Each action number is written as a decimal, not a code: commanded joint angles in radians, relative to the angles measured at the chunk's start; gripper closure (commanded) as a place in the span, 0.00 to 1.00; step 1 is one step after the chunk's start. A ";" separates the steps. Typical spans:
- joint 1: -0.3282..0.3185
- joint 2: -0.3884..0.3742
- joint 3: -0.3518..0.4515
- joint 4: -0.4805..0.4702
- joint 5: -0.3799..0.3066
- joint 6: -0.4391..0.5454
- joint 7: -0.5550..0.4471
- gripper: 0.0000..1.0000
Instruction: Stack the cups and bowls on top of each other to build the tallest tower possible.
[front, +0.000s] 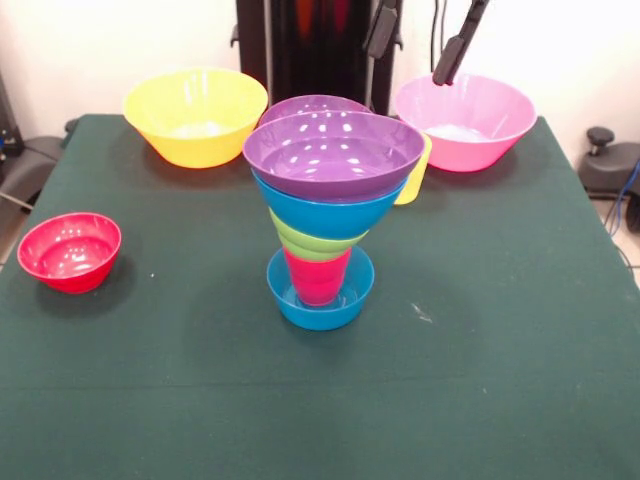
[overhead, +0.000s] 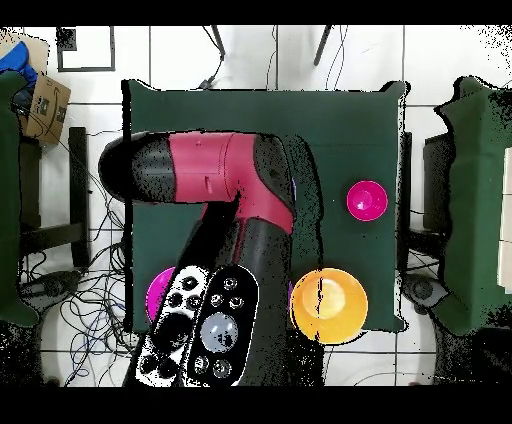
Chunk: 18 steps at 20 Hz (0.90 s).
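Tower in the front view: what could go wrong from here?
The tower is top-heavy: wide purple bowl and blue bowl ride on one narrow red cup, so any nudge may topple it. The lime green bowl sits tilted. The gripper hangs higher up, just to the right; descending could clip the rim.

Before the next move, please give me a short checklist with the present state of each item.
1. Tower upright on the small blue bowl: ok.
2. Top purple bowl level: not ok, it looks slightly tilted.
3. Tool clear of the tower: ok, it is higher up, just to the right.
4. Tool open or shut: open.
5. Free pieces to add: ok, the red bowl and the large yellow bowl stand apart.
6. Yellow cup reachable: cannot tell, the tower mostly hides it.
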 joint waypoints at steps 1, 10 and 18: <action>-0.148 -0.111 0.221 0.137 0.074 0.110 -0.253 0.00; -0.077 -0.169 0.164 0.220 0.055 0.157 -0.044 0.00; -0.065 -0.156 0.176 0.266 0.072 0.071 0.017 0.00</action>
